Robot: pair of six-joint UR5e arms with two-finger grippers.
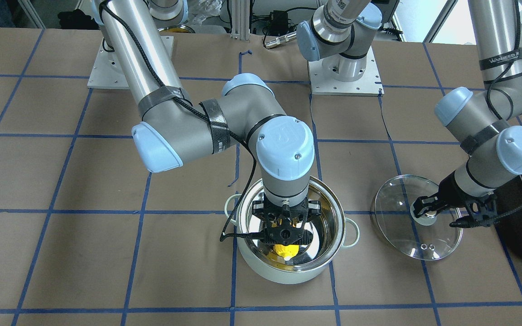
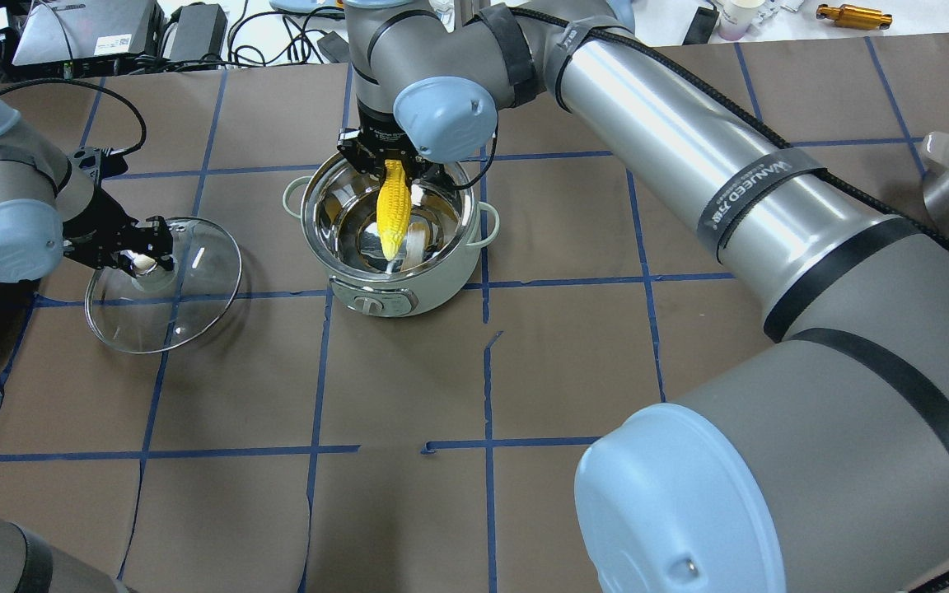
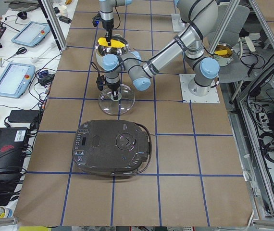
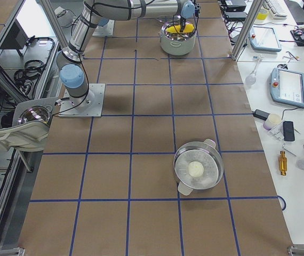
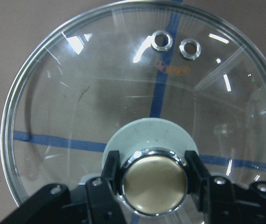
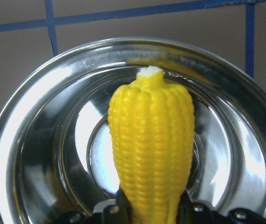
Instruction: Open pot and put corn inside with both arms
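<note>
The pale mint-green pot (image 2: 396, 290) stands open at mid-table, steel inside showing (image 6: 39, 154). My right gripper (image 2: 392, 165) is over its middle, shut on the tapered end of the yellow corn (image 2: 393, 210). The corn (image 6: 152, 140) slants down into the pot, thick stub end lowest; I cannot tell whether it touches the bottom. The glass lid (image 2: 190, 288) lies on the table to the pot's left. My left gripper (image 5: 154, 179) is shut on the lid's brass knob (image 5: 154, 182). In the front view the corn (image 1: 286, 250) shows under the right gripper (image 1: 286, 233).
A large black appliance (image 3: 112, 147) lies on the table near my left arm, just beyond the lid (image 1: 401, 226). A steel bowl with a white lump (image 4: 197, 169) stands far off on my right side. The table is brown paper with a blue tape grid.
</note>
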